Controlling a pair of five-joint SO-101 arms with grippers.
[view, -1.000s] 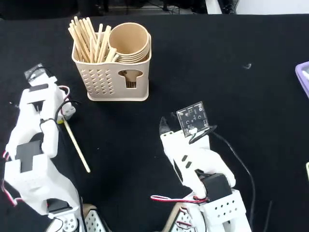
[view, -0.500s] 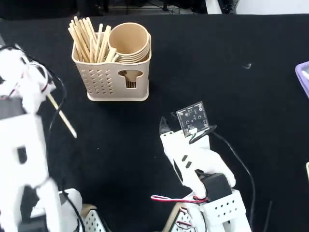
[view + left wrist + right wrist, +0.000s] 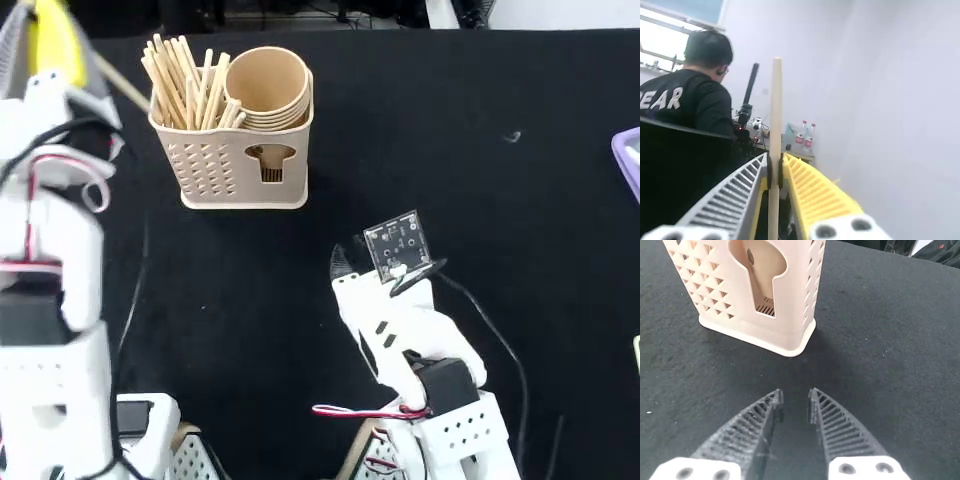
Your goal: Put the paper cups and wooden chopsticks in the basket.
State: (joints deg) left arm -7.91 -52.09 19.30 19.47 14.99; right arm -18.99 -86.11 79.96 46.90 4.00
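wooden chopstick [image 3: 776, 100] is what the left gripper [image 3: 775, 167] holds. The grey jaw and the yellow jaw are pressed on the stick from two sides, with no gap left, and a long part of the stick goes out past the tips. i think the grip is so firm, with so much free length, so that the stick does not turn and its end can be guided into a narrow place.

in the high view this left gripper [image 3: 50, 40] is raised up beside the basket [image 3: 240, 170], on the side where the other chopsticks [image 3: 180, 75] stand. the held stick [image 3: 120, 85] slants down toward the near upper corner of the basket. whether its end touches the rim there, i cannot tell. it seems the stick is being lined up with the chopstick compartment, so the next move needs a steeper angle, or else the tip may catch on the rim or push the bundle.

the paper cups [image 3: 267, 85] are stacked in the other compartment of the basket, next to the bundle.

the right gripper [image 3: 794, 400] is low over the black table [image 3: 450, 150], in front of the basket's face with the keyhole opening. its jaws are a little apart and hold nothing. probably it waits there to keep out of the way.
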